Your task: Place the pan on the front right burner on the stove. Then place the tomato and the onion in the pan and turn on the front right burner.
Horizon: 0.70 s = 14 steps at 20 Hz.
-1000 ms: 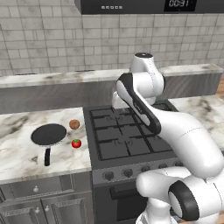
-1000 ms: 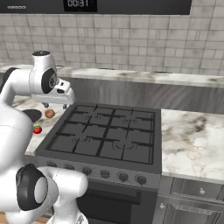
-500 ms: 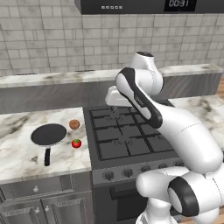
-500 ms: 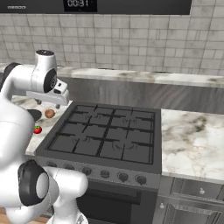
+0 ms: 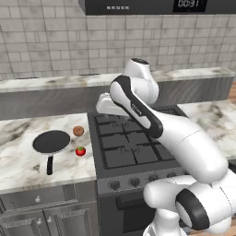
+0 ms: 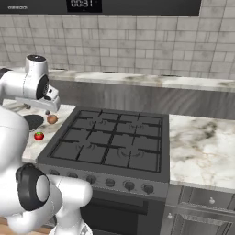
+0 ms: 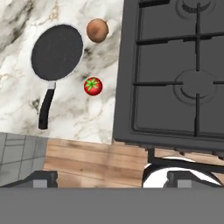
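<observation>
Now gripper (image 7: 109,178) fingers spread wide, gripping nothing; pan (image 7: 56,52), onion (image 7: 97,30), tomato (image 7: 93,86) far beyond fingertips, stove (image 7: 175,74) alongside.

Pan, onion and tomato on the counter left of the stove

The pan (image 5: 51,141) lies flat on the counter (image 5: 23,156), its handle pointing toward the front edge. The onion (image 5: 78,131) sits just right of the pan's rim, between pan and stove (image 5: 133,143). The tomato (image 5: 80,150) lies in front of the onion, near the stove's left edge, apart from both. On the stove, the front right burner (image 6: 136,157) has nothing on it. More counter runs to the stove's right.
</observation>
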Available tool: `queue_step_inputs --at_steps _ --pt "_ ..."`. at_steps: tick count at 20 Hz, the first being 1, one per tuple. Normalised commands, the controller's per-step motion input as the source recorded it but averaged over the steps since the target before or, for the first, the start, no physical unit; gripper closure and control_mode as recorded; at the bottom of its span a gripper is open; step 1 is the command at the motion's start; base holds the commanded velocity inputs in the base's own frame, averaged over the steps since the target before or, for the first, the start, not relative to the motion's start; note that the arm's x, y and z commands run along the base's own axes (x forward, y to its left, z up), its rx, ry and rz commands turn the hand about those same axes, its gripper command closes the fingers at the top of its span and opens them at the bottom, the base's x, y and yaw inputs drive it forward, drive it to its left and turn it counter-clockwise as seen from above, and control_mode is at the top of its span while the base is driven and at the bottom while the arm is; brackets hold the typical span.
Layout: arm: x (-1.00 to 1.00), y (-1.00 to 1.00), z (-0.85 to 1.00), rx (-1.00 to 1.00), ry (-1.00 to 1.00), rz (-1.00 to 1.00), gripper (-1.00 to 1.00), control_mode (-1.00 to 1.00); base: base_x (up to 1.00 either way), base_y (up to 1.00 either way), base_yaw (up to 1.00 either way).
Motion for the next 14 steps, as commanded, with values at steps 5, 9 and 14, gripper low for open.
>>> queue_step_inputs --at_steps 5,9,14 --pt "-0.04 0.66 -0.02 0.00 0.00 0.00 -1.00 -1.00 0.00 0.00 0.00" --pt "0.00 0.68 0.00 0.00 0.00 0.00 -1.00 -1.00 0.00 0.00 0.00" --pt "0.00 0.60 0.00 0.00 0.01 0.00 -1.00 -1.00 0.00 0.00 0.00"
